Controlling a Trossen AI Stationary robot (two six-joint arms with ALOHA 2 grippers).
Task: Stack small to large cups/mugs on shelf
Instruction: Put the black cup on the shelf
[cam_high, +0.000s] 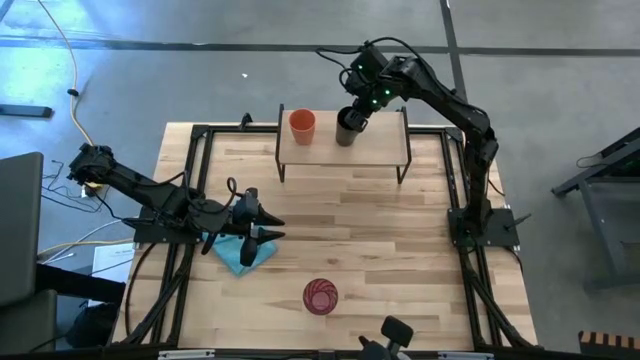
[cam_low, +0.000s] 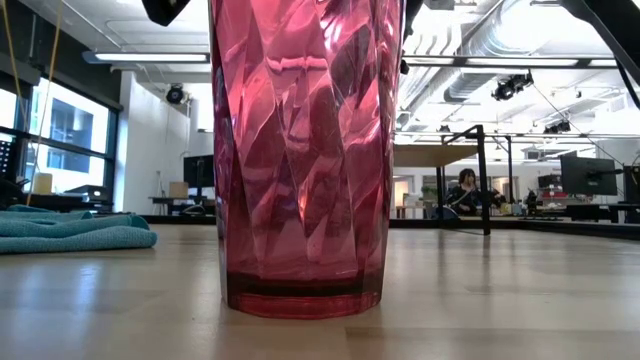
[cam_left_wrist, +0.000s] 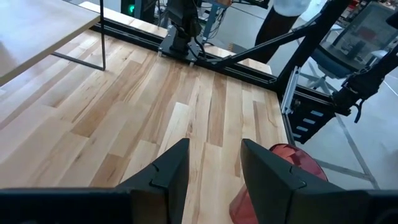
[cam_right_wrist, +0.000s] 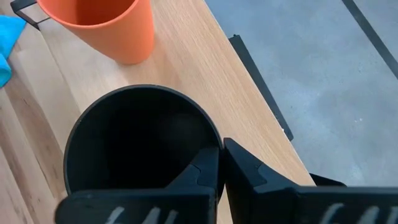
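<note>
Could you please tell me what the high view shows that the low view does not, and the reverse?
Only the high view shows the orange cup and black cup on the shelf, the right end effector pinching the black cup's rim, and the left end effector open. Only the low view shows the room behind. Both show the pink tumbler and blue cloth.

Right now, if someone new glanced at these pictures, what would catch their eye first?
Probably the pink tumbler, alone at the table's near edge and filling the low view. Next, the right claw at the black cup on the shelf, one finger inside its rim and one outside, with the orange cup beside it. The left claw sits open over the blue cloth.
</note>
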